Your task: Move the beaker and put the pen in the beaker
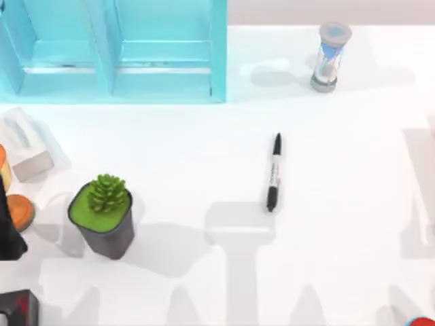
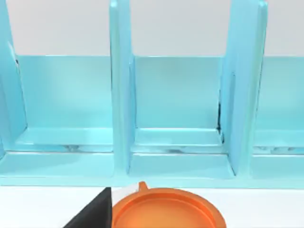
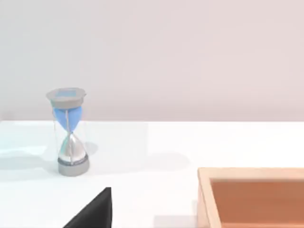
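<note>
Now | one pen [image 1: 274, 173] mid-table | one hourglass [image 1: 329, 57] | one plant pot [image 1: 103, 216] | claw states: cannot tell

My left arm [image 1: 8, 231] shows as a black, matte bulk at the left edge of the white table [image 1: 340, 204], about halfway between the near and far corners, and is cut off by that edge. In the left wrist view, the left gripper [image 2: 95, 213] shows as a black wedge-shaped part, held low over the table top. The right gripper [image 3: 95, 213] shows as the same kind of black wedge in the right wrist view, also low and level above the table.
</note>
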Controlling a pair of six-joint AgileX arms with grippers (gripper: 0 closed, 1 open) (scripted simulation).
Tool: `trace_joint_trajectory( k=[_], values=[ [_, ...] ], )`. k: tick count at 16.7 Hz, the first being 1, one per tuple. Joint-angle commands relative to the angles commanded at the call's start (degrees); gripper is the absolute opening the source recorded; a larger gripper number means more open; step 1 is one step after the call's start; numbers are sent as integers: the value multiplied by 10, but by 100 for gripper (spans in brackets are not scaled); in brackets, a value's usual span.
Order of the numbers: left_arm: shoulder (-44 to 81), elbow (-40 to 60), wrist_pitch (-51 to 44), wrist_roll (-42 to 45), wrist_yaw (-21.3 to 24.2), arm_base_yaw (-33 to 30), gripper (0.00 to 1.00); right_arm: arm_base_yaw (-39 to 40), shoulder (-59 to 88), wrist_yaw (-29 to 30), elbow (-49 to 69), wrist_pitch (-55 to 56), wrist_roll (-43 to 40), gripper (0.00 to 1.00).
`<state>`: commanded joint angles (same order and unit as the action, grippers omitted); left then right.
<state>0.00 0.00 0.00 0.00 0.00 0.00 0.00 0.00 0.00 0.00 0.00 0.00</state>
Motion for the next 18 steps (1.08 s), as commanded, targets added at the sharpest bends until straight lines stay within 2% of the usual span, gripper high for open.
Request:
trace_joint_trajectory(
  k=[4, 7, 11, 18],
  values=[
    [0, 0, 0, 0, 0, 0, 100, -6, 18, 0, 17, -17, -6, 100],
    [0, 0, 0, 0, 0, 0, 100, -29, 89, 0, 86, -79, -28, 100],
    [0, 0, 0, 0, 0, 0, 100, -78, 264, 0, 247, -209, -75, 100],
    [0, 0, 0, 0, 0, 0, 100, -182, 669, 0, 599, -490, -175, 100]
  ],
)
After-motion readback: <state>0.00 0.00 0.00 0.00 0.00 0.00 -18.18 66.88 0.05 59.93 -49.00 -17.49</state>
